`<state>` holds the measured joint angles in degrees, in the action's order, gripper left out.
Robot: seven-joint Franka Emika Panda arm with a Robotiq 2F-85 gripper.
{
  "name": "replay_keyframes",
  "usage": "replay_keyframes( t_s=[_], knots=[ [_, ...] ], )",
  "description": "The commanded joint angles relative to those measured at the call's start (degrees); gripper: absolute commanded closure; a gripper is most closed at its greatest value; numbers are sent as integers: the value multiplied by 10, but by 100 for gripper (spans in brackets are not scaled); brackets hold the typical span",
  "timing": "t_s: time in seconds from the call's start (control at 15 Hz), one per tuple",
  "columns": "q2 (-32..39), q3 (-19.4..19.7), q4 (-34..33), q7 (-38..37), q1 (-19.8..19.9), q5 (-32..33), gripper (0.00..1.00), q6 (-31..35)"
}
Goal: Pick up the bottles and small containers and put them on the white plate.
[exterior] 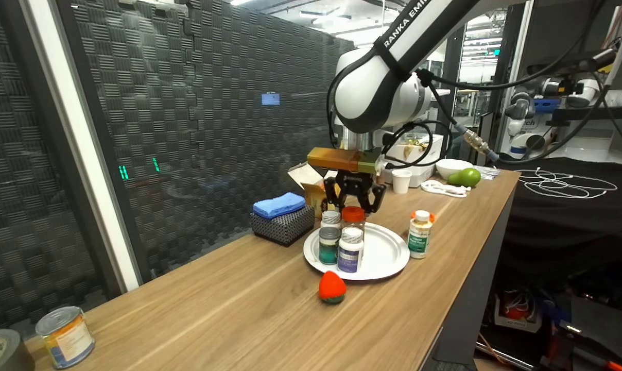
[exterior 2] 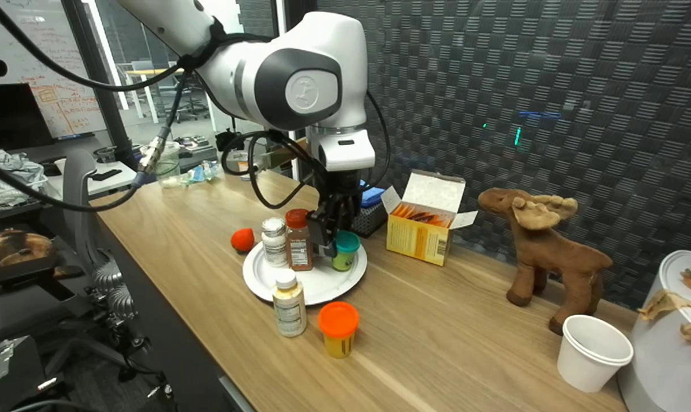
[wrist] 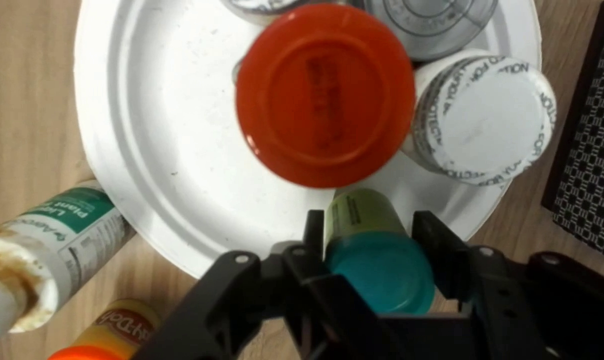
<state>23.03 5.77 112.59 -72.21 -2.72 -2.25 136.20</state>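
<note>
My gripper point(wrist: 369, 220) is shut on a small green container with a teal lid point(exterior 2: 344, 260), one finger on each side of it, over the side of the white plate point(exterior: 385, 257). Whether its base touches the plate I cannot tell. On the plate stand a red-capped spice bottle point(exterior 2: 298, 246), a white bottle with a purple label point(exterior: 349, 256), a grey-capped bottle point(exterior: 329, 247) and a white-topped bottle point(wrist: 487, 122). Off the plate are a green-labelled white bottle point(exterior 2: 289, 309), an orange-lidded yellow container point(exterior 2: 338, 335) and a red piece point(exterior: 332, 286).
A blue cloth point(exterior: 279, 204) lies on a black patterned box point(exterior: 285, 226) near the plate. Close by stands an open yellow box point(exterior 2: 419, 237). Along the table are a plush moose point(exterior 2: 551, 252), white cups point(exterior 2: 591, 355), a tin can point(exterior: 66, 337) and a tape roll point(exterior: 4, 353).
</note>
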Motion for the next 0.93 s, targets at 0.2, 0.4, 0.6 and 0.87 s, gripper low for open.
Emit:
replay_keyframes(
  t_s=[0.2,0.4,0.6,0.87],
  knots=[
    [-4,3,-7,-3,-5,1,12,8],
    [-17,11,-2,-13,-8,10,0,5],
    [-41,25,10,-27,-11,33,0,4],
    [-100,49,50,-72,-17,105,0,6]
  ],
)
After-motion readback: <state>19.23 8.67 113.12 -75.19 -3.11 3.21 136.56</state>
